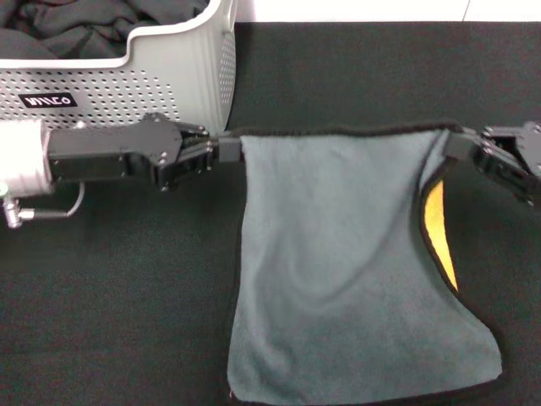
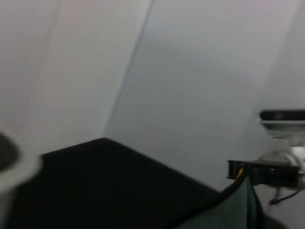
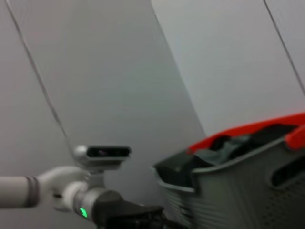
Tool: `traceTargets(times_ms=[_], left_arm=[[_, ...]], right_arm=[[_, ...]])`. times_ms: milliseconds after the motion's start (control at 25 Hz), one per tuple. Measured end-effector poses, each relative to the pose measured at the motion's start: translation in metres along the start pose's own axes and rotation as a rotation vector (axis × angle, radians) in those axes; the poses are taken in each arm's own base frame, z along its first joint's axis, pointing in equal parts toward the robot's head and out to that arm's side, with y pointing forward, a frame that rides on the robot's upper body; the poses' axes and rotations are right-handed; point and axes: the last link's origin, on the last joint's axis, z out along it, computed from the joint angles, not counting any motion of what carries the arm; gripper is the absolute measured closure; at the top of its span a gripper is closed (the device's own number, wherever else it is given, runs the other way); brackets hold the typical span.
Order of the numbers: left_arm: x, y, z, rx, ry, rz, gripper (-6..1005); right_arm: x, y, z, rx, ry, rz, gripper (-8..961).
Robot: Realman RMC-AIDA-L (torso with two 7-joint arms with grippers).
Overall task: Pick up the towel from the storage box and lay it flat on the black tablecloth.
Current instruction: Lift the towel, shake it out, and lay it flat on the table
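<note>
**Head view: two grippers stretch towel over tablecloth**

Clamped on one top corner of the towel [image 1: 338, 262], the left gripper [image 1: 221, 150] sits just in front of the storage box [image 1: 190, 72]. The right gripper [image 1: 461, 145] pinches the opposite corner, well apart from the box. Between them the grey-teal cloth spreads taut, its lower part resting on the black tablecloth [image 1: 110, 321], a yellow reverse fold showing on the side away from the box. Dark fabric fills the box.

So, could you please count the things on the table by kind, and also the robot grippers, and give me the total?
Towels: 1, grey-teal towel, held by both grippers
Storage boxes: 1, grey storage box
Tablecloths: 1, black tablecloth
Grippers: 2, left gripper and right gripper, jaws shut on the towel's top corners
Total: 5
</note>
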Motion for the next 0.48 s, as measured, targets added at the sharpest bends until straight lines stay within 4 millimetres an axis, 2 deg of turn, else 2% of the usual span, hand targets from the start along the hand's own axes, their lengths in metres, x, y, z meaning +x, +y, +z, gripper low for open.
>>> traceTargets(times_ms=[120, 160, 320, 480], left_arm=[[0.004, -0.007, 0.002, 0.035, -0.006, 0.008, 954], [0.005, -0.011, 0.002, 0.058, -0.011, 0.010, 954], [0.008, -0.023, 0.005, 0.124, -0.037, 0.013, 954], [0.007, -0.033, 0.007, 0.180, -0.081, 0.012, 954]], right_arm=[[-0.003, -0.009, 0.004, 0.030, 0.018, -0.014, 946], [-0.009, -0.019, 0.005, 0.073, 0.035, -0.037, 946], [-0.016, -0.031, 0.002, 0.132, 0.061, -0.058, 947], [-0.017, -0.045, 0.004, 0.184, 0.126, -0.067, 947]])
